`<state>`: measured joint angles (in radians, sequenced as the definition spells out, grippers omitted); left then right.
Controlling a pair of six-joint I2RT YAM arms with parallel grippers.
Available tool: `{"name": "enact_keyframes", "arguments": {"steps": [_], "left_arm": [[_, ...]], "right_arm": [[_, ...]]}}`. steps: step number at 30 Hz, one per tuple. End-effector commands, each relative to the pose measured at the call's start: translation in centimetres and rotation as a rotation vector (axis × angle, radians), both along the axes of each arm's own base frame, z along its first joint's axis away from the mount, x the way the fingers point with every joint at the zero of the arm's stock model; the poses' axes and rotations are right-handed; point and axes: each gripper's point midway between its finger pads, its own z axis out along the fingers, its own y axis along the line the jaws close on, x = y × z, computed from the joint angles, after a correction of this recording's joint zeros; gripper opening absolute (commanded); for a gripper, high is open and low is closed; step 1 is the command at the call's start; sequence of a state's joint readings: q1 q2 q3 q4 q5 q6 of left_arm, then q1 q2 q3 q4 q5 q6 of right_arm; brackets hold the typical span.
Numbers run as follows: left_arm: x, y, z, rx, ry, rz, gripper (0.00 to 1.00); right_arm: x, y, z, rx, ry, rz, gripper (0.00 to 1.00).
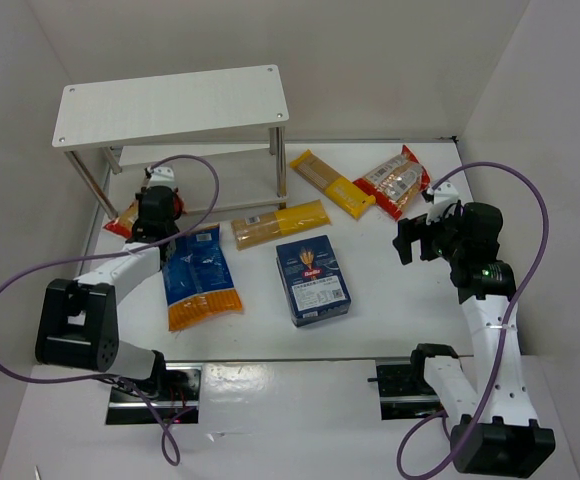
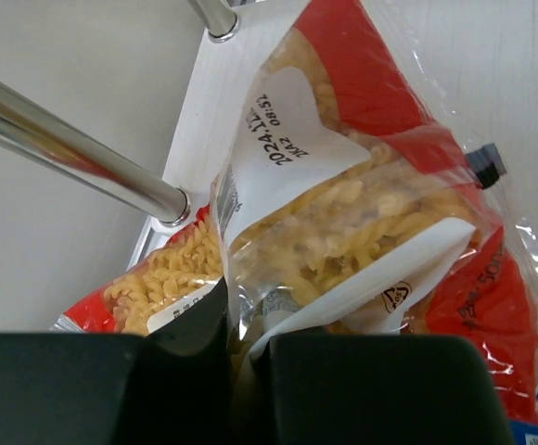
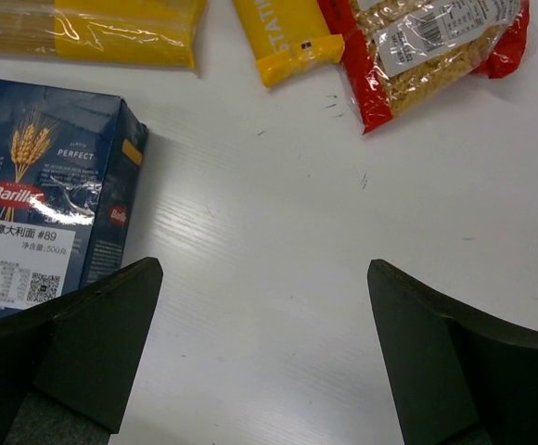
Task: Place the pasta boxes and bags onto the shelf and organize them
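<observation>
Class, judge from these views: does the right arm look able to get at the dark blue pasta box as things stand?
Probably yes. The right gripper is open and empty, over bare table just beside the dark blue box; nothing lies between them.

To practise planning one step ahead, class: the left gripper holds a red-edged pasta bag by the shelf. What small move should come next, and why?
Probably ease the left gripper forward over the lower board: it is shut on the red-edged bag, which hangs beside a shelf leg, seemingly not yet resting on that board.
</observation>
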<state>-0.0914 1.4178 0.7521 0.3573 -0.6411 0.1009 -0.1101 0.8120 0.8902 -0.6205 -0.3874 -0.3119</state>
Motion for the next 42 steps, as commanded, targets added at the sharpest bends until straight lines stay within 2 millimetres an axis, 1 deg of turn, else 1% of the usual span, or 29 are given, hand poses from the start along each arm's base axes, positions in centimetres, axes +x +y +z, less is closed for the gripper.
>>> {"name": "enact_keyframes", "arguments": {"steps": [1,2,4,5,8,9,10,11,14,17,18,20,21,22,23,28,29,31,33,34,35,36,38,39,40,41,42], "left_arm": [[2.9,1.4,10.3,-0.052,-0.407,0.095,0.00],[3.1,1.4,11.0,-0.055,-0.430,0.094,0.00],[3.1,1.4,11.2,-0.056,-0.439,0.094,0.00],[3.1,1.8,11.5,-0.067,-0.459,0.105,0.00],[3.5,1.6,11.7,-0.094,-0.486,0.109,0.00],[3.6,1.6,12.2,-0.112,-0.508,0.111,0.00],[3.7,1.5,12.2,-0.120,-0.513,0.112,0.00],[3.7,1.5,12.5,-0.121,-0.523,0.111,0.00],[3.9,1.3,13.3,-0.144,-0.573,0.102,0.00],[4.6,1.3,12.1,-0.135,-0.553,0.102,0.00],[4.9,1.3,12.4,-0.136,-0.565,0.102,0.00],[5.3,1.4,11.6,-0.134,-0.561,0.112,0.00],[5.5,1.4,11.2,-0.133,-0.552,0.113,0.00],[5.9,1.4,11.2,-0.134,-0.558,0.113,0.00],[6.2,1.4,11.3,-0.134,-0.560,0.113,0.00],[7.0,1.5,10.7,-0.117,-0.563,0.119,0.00],[7.1,1.5,11.3,-0.110,-0.576,0.118,0.00],[7.4,2.1,10.8,-0.105,-0.572,0.139,0.00],[7.7,2.1,11.0,-0.107,-0.583,0.139,0.00],[7.9,2.1,10.7,-0.107,-0.581,0.139,0.00],[7.9,2.5,10.3,-0.103,-0.573,0.148,0.00],[8.0,2.5,10.9,-0.105,-0.592,0.147,0.00],[8.4,2.5,9.8,-0.102,-0.568,0.148,0.00],[8.4,3.1,10.4,-0.100,-0.583,0.167,0.00],[8.4,3.2,9.8,-0.097,-0.571,0.177,0.00],[8.6,3.6,9.9,-0.096,-0.581,0.186,0.00],[8.6,3.6,9.9,-0.096,-0.581,0.186,0.00]], "right_arm": [[0.3,0.0,0.8,-0.001,-0.042,0.014,1.00],[0.3,0.0,0.8,-0.001,-0.042,0.014,1.00],[0.3,0.0,0.8,-0.001,-0.042,0.014,1.00],[0.3,0.1,0.8,-0.004,-0.045,0.026,1.00],[0.4,0.1,0.6,-0.003,-0.036,0.026,1.00],[0.4,0.1,0.6,-0.003,-0.036,0.026,1.00],[0.4,0.1,0.6,-0.003,-0.036,0.026,1.00],[0.5,-0.1,0.6,-0.003,-0.036,0.017,1.00],[0.4,0.0,0.6,0.001,-0.037,0.025,1.00],[0.4,0.0,0.6,-0.006,-0.039,0.029,1.00],[0.3,-0.1,0.9,-0.003,-0.049,0.028,1.00],[0.1,-0.3,0.9,-0.003,-0.049,0.017,1.00],[0.1,-0.1,1.0,0.003,-0.050,0.028,1.00],[0.1,-0.4,1.0,-0.005,-0.053,0.023,1.00],[0.0,-0.2,1.2,-0.003,-0.064,0.031,1.00],[0.0,-0.5,1.2,-0.003,-0.064,0.022,1.00],[0.0,-0.5,1.2,-0.003,-0.064,0.022,1.00],[0.0,-0.4,1.3,-0.006,-0.068,0.034,1.00],[0.0,-0.4,1.3,-0.006,-0.068,0.034,1.00],[0.0,-0.4,1.3,-0.006,-0.068,0.034,1.00],[0.0,-0.4,1.3,-0.006,-0.068,0.034,1.00],[0.0,-0.4,1.3,-0.006,-0.068,0.034,1.00],[-0.2,-0.3,1.1,-0.004,-0.059,0.034,1.00],[-0.2,-0.3,1.1,-0.004,-0.059,0.034,1.00],[-0.2,-0.3,1.1,-0.004,-0.059,0.034,1.00],[-0.2,-0.3,1.1,-0.004,-0.059,0.034,1.00],[-0.2,-0.2,1.1,0.000,-0.059,0.042,1.00]]}}
